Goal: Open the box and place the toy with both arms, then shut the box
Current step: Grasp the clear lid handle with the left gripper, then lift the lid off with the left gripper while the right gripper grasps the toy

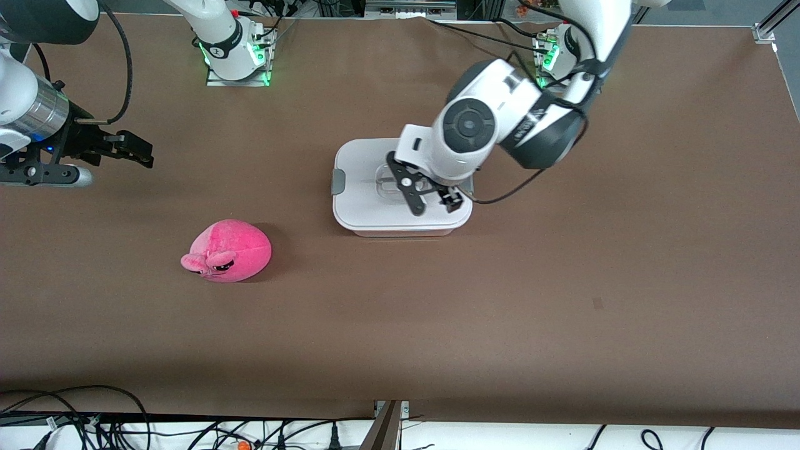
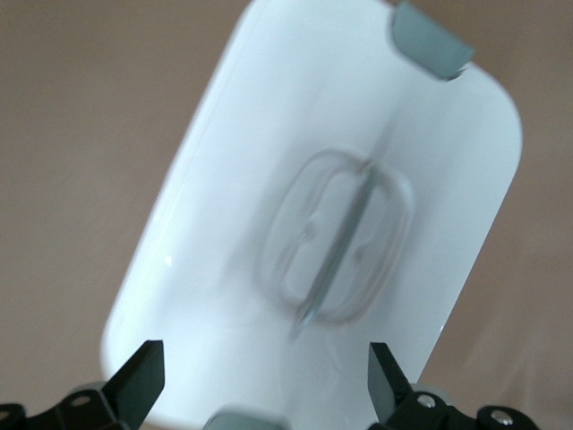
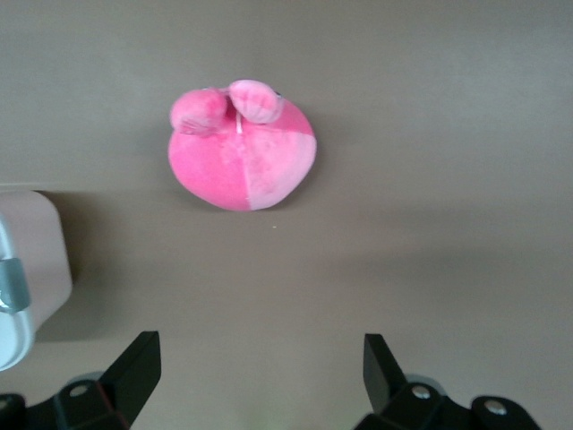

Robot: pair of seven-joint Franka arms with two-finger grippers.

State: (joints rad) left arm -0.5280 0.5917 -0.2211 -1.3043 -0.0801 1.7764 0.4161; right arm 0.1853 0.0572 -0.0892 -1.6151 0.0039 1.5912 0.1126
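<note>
The box (image 1: 369, 206) is a pale pink tub with a white lid, shut, at the table's middle, with a grey clip (image 1: 338, 182) at its end toward the right arm. My left gripper (image 1: 432, 204) is open well above the lid and the clear recessed handle (image 1: 390, 182). In the left wrist view the lid (image 2: 233, 224) and handle (image 2: 340, 237) fill the frame between my open fingers. The hot-pink plush toy (image 1: 228, 251) lies on the table nearer the front camera, toward the right arm's end. My right gripper (image 1: 134, 150) is open and empty in the air; its wrist view shows the toy (image 3: 242, 157).
The brown table mat (image 1: 500, 312) is bare around the box and toy. Cables (image 1: 187, 431) run along the edge nearest the front camera. The box's corner (image 3: 27, 269) shows in the right wrist view.
</note>
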